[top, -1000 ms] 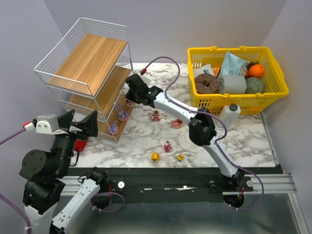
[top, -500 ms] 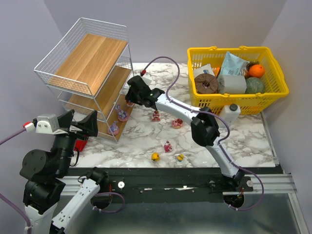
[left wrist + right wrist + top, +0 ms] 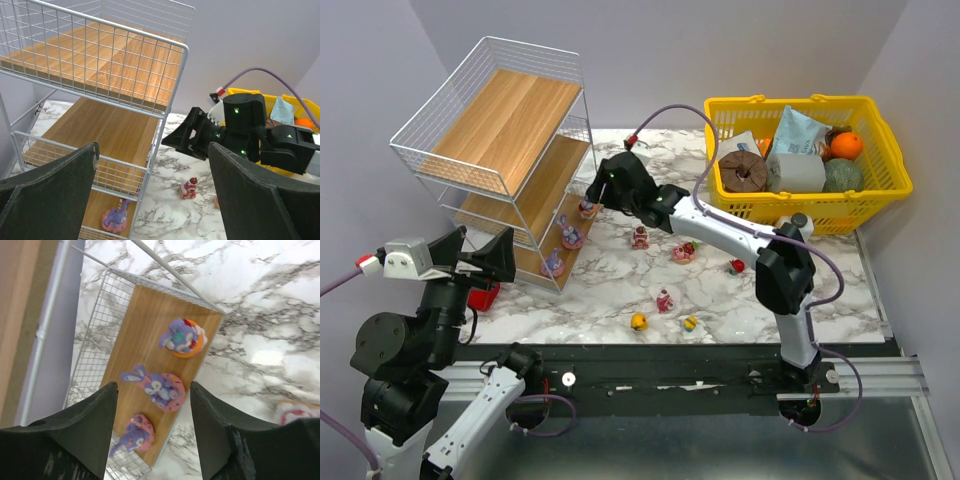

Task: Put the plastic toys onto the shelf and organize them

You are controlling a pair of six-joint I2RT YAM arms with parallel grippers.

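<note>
Three bunny toys (image 3: 160, 386) stand in a row on the bottom board of the shelf (image 3: 510, 115). Right claw (image 3: 151, 390) hangs above them, released and empty. Left claw (image 3: 152, 150) is spread wide, holding nothing. Six loose toys (image 3: 664, 300), ducks (image 3: 638, 321) among them, lie on the surface (image 3: 610, 280). Roughly a third done.

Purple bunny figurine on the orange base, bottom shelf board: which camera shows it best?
Right wrist: the purple bunny figurine on the orange base is close and unobstructed. Top external shows it tiny beside the right gripper. Left wrist doesn't clearly show it.
</note>
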